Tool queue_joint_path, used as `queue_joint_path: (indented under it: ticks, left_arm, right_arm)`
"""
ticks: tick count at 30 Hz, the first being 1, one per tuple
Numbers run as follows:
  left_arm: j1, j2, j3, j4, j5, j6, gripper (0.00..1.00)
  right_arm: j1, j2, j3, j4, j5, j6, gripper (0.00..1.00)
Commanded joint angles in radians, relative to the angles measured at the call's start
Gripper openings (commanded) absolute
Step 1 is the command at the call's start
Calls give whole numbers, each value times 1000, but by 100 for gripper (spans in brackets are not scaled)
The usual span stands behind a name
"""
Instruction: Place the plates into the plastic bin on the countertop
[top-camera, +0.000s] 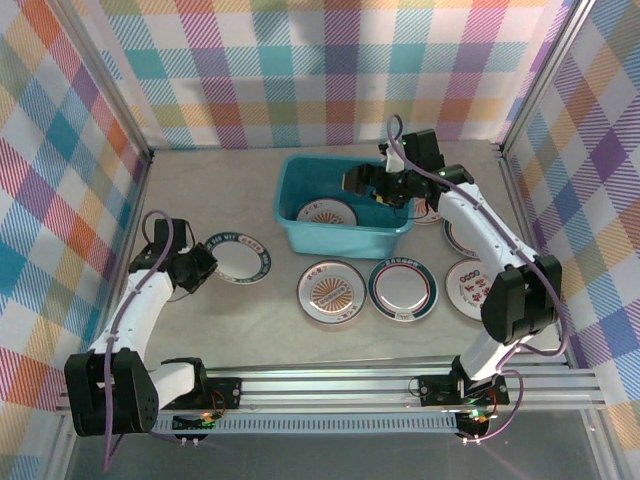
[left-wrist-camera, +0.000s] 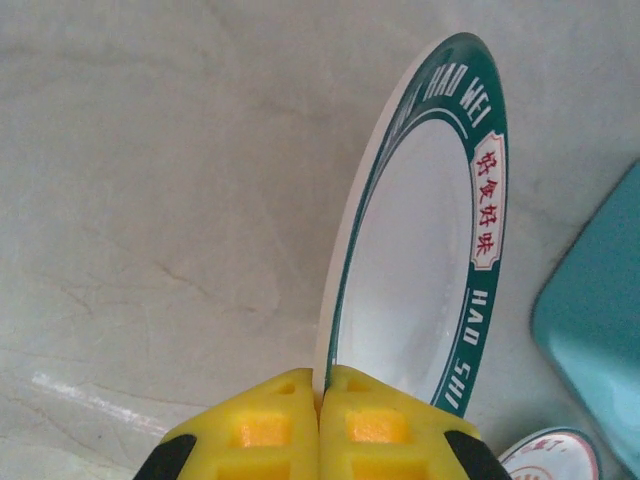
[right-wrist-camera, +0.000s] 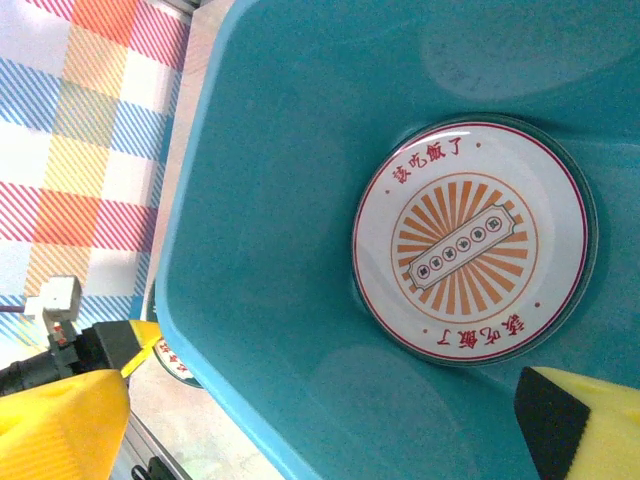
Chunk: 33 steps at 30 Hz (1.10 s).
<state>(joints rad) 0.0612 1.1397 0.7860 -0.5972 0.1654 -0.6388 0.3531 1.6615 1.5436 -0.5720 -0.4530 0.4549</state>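
Note:
A white plate with a dark teal rim (left-wrist-camera: 420, 260) is left of the teal-blue plastic bin (top-camera: 340, 232), and my left gripper (left-wrist-camera: 322, 385) is shut on its near rim. From above, this plate (top-camera: 240, 257) is held up over the beige countertop (top-camera: 200, 190) with the left gripper (top-camera: 207, 264) at its left edge. My right gripper (top-camera: 372, 185) hangs open over the bin's right half. Below it, an orange sunburst plate (right-wrist-camera: 470, 240) lies flat on the bin floor (right-wrist-camera: 280, 200); nothing is between the yellow fingers (right-wrist-camera: 60, 420).
In front of the bin lie an orange sunburst plate (top-camera: 332, 293), a teal-rimmed plate (top-camera: 402, 288) and a red-design plate (top-camera: 470, 288). More plates (top-camera: 462, 236) lie right of the bin, partly under the right arm. Plaid walls enclose the counter; a metal rail (top-camera: 400, 385) runs along the front.

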Motion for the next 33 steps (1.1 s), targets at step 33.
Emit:
queue_joint_path:
  ticks: [33]
  left_arm:
    - [-144,235,639,289,238,-86,0]
  right_arm:
    - [5,99,295,40,-326,-77,88]
